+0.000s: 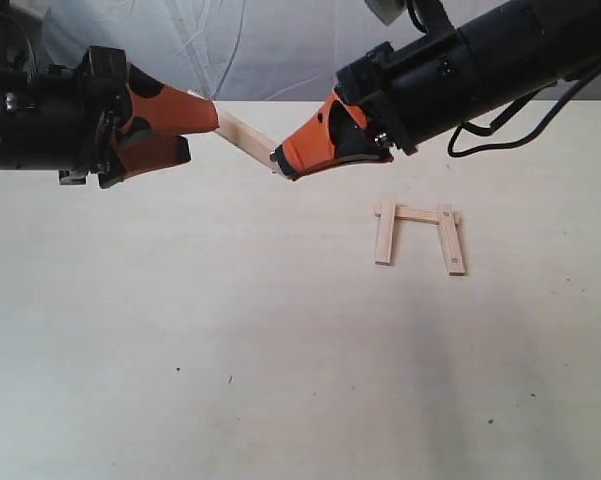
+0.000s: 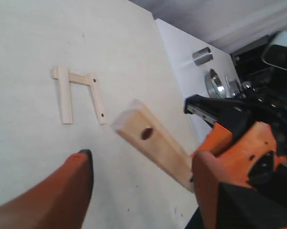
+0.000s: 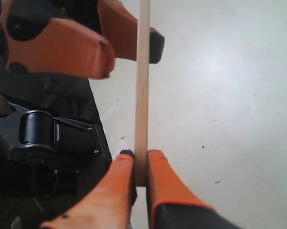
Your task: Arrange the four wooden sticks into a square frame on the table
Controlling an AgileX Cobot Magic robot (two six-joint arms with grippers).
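Three wooden sticks lie on the table [image 1: 280, 350] in a U shape: a left stick [image 1: 384, 232], a cross stick [image 1: 417, 214] and a right stick [image 1: 452, 240]. The left wrist view shows them too, the nearest being one upright stick [image 2: 98, 98]. A fourth stick [image 1: 245, 135] hangs in the air between the two grippers. My right gripper [image 1: 280, 160] is shut on one end of it [image 3: 141, 164]. My left gripper [image 1: 202, 135] is open, its fingers wide apart [image 2: 142, 164]. The fourth stick's [image 2: 155, 143] other end is free.
The table's far edge runs just behind both arms, with a grey cloth backdrop [image 1: 260, 50] beyond it. A black cable [image 1: 500, 135] loops down from the right arm. Metal fittings [image 2: 215, 81] sit beyond the table edge in the left wrist view.
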